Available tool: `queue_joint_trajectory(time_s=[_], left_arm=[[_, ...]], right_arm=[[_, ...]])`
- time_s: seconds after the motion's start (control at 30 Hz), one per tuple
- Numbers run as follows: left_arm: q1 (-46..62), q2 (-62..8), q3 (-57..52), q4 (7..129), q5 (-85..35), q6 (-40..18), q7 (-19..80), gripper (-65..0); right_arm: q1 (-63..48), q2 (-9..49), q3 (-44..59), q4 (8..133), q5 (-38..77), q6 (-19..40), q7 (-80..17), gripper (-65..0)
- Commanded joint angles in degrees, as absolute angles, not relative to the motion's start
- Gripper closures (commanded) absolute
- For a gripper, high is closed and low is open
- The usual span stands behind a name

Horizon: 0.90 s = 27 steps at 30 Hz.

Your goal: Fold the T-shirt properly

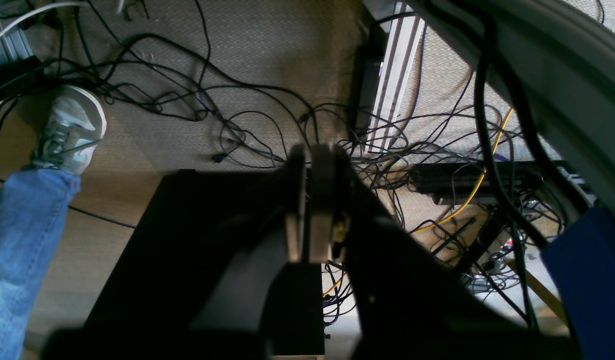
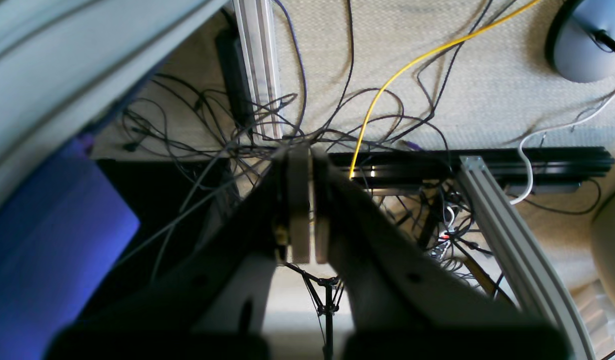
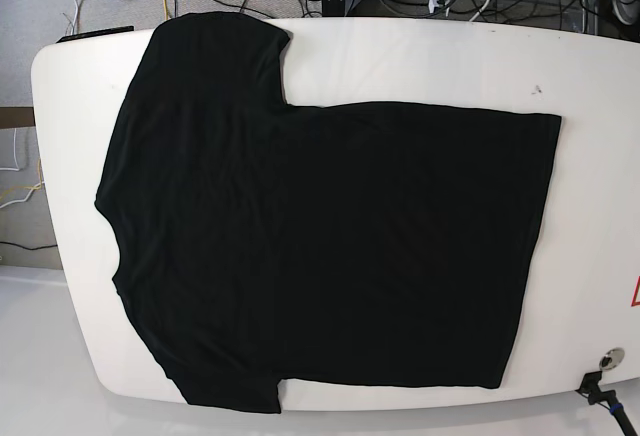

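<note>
**Waiting off the desk, both pincers shut and empty**

Hanging clear of the work, both arms were parked out past the desk's edge, and both showed at the base view's top edge. The left pincer (image 1: 310, 200) had its jaws pressed together with nothing between them; below it lay only carpet, a tangle of cables (image 1: 247, 125) and somebody's shoe (image 1: 70, 130). The right pincer (image 2: 307, 200) was the same story: jaws closed, empty, over a yellow cable (image 2: 387, 85) and aluminium framing (image 2: 507, 235).

The T-shirt (image 3: 330, 246) lay spread flat on the white desk (image 3: 590, 76), unfolded, covering most of it. Its long axis ran across the base view, collar and sleeves at that view's left, straight hem at its right.

So the cloth sat up on the desk, away from both pincers and out of both wrist views entirely. By my reading, the right arm, on the base view's left, was the likelier one for the sleeve end, the left arm for the hem.

Hard to call: which arm was truly nearer, since neither appeared over the desk. The near sleeve's bottom edge ran to the desk's lower edge.
</note>
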<state>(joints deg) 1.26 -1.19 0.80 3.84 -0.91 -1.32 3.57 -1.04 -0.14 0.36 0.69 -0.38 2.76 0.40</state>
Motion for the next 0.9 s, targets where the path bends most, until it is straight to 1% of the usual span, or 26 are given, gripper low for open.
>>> queue_joint_trajectory(time_s=[0.0,0.2,0.33,0.47,0.63,0.67,0.7,0.87], left_arm=[[2.1,-1.5,0.8,5.2,-0.7,-1.1,3.8,-0.6],[6.1,-3.4,0.6,11.8,-0.5,-1.1,4.3,-1.2],[13.5,-6.5,1.2,22.8,-0.6,-1.2,4.9,-1.3],[22.1,-10.2,1.1,37.4,-0.6,-1.6,6.5,-1.2],[29.4,-14.4,1.5,51.3,-2.4,-2.1,8.2,-1.3],[30.7,-15.1,1.5,53.5,-2.9,-2.2,8.8,-1.2],[30.4,-14.7,1.5,54.3,-3.5,-3.6,6.9,-0.8],[38.9,-18.1,1.6,61.3,-3.2,-3.4,6.2,-0.1]], right_arm=[[-1.5,0.0,0.4,1.1,-0.4,2.9,0.5,-0.5],[-3.8,0.2,0.4,1.8,-0.5,3.1,0.8,-0.4],[-8.8,1.4,0.4,4.8,-0.7,3.3,0.9,-0.4],[-15.2,3.3,0.3,10.3,-0.2,3.4,1.3,-0.5],[-22.9,5.5,0.8,19.1,1.8,4.4,1.1,-0.8],[-24.4,5.8,1.1,21.4,2.3,4.8,0.7,-0.8],[-23.3,5.1,0.5,21.9,2.1,5.2,1.4,0.0],[-32.7,7.5,0.6,33.3,1.9,5.3,0.8,0.0]])
